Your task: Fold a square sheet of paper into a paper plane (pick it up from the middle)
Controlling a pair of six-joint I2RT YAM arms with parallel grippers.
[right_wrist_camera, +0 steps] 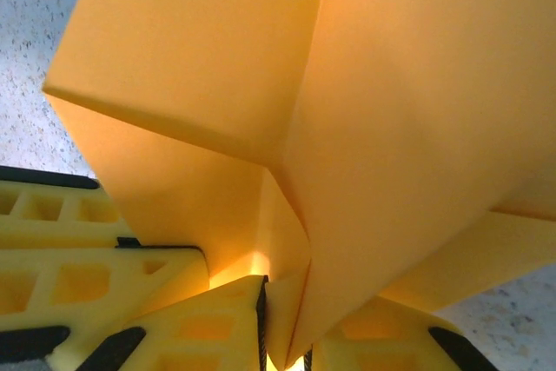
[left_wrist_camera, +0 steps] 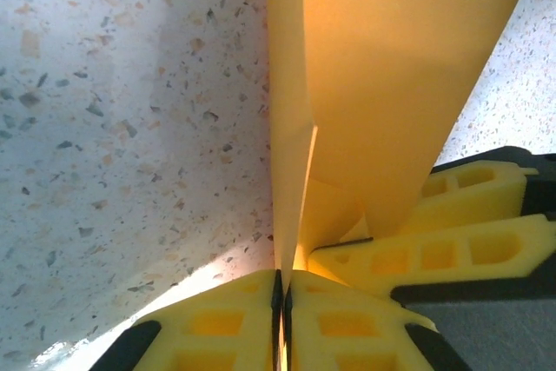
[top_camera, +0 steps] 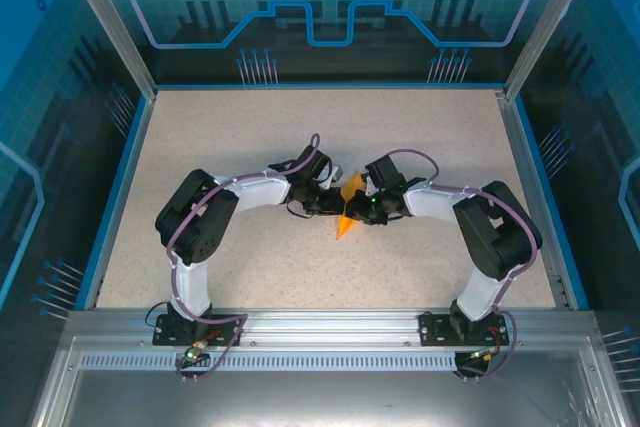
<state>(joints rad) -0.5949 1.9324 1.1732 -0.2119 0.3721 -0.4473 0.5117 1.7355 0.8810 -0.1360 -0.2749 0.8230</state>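
The left jaws are clamped and the right jaws are closing on the creased orange paper [top_camera: 347, 219], held between them over the desk [top_camera: 250, 127] centre; uneven pulling could tear it or skew the crease.

My overhead camera sits above and behind the arm bases. It looks down on the whole table [top_camera: 200, 147] from far enough back to take in both arms and the surrounding frame.

The left wrist camera rides just behind the left gripper [left_wrist_camera: 283, 284] and looks along its yellow fingers from very close, with speckled tabletop beyond on the left. The right wrist camera looks along the right gripper [right_wrist_camera: 287, 310] the same way, closer still.

All three views share the orange paper [top_camera: 346, 219] at mid-table, and each wrist view catches the other gripper at its edge.
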